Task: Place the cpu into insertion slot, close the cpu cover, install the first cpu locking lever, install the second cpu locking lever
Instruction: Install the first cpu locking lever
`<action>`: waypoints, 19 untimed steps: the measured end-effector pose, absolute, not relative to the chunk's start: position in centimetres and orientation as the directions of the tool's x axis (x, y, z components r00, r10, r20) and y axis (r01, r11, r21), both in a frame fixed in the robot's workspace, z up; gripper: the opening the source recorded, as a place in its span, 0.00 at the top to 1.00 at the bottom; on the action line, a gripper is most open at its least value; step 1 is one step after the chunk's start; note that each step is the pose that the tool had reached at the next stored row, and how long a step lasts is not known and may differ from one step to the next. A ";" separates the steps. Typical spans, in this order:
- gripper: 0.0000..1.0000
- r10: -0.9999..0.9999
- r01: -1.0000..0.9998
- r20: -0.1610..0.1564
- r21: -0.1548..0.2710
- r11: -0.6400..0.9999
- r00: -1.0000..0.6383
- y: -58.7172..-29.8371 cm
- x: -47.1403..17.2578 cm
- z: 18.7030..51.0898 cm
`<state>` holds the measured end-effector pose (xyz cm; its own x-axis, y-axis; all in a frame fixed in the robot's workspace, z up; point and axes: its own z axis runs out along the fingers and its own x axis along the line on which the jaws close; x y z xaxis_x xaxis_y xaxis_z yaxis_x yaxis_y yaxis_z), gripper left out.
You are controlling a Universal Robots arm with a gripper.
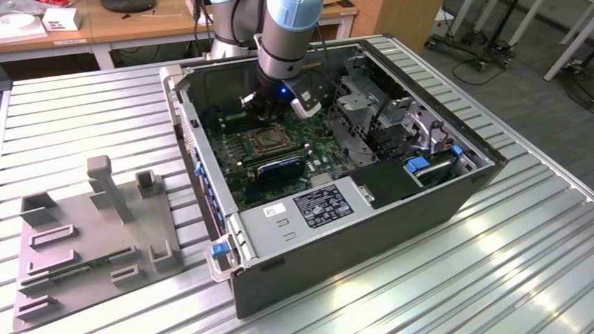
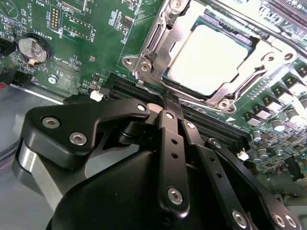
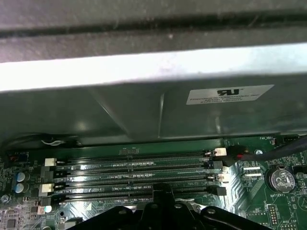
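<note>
The gripper is down inside the open computer case, fingers pressed narrow together with nothing between them, tips right at the near edge of the insertion slot. Just beyond those tips, the cpu sits flat in the slot, and the cpu cover lies down over it, framing the silvery top. So chip in, cover shut, by the look of it: this reads as the locking lever step. A thin metal bar runs along the far side of the slot from the gripper; whether it is latched, I cannot tell. The memory slots lie directly under the fingertips in the first wrist view. Next move, I'd judge, calls for a careful, narrow push on a lever without scraping the green circuit board.
</note>
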<state>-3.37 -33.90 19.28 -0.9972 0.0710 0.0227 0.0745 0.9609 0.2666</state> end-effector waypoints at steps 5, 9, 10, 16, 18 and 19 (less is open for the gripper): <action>0.89 0.071 0.075 0.024 0.266 0.961 -0.997 -33.9 -3.3 19.3; 0.89 0.071 0.075 0.024 0.266 0.961 -0.997 -33.9 -3.3 19.3; 0.89 0.071 0.075 0.024 0.266 0.961 -0.997 -33.9 -3.3 19.3; 0.89 0.071 0.075 0.024 0.266 0.961 -0.997 -33.9 -3.3 19.8; 0.89 0.071 0.075 0.024 0.266 0.961 -0.997 -33.9 -3.3 19.9; 0.89 0.071 0.075 0.024 0.266 0.961 -0.997 -33.9 -3.3 19.9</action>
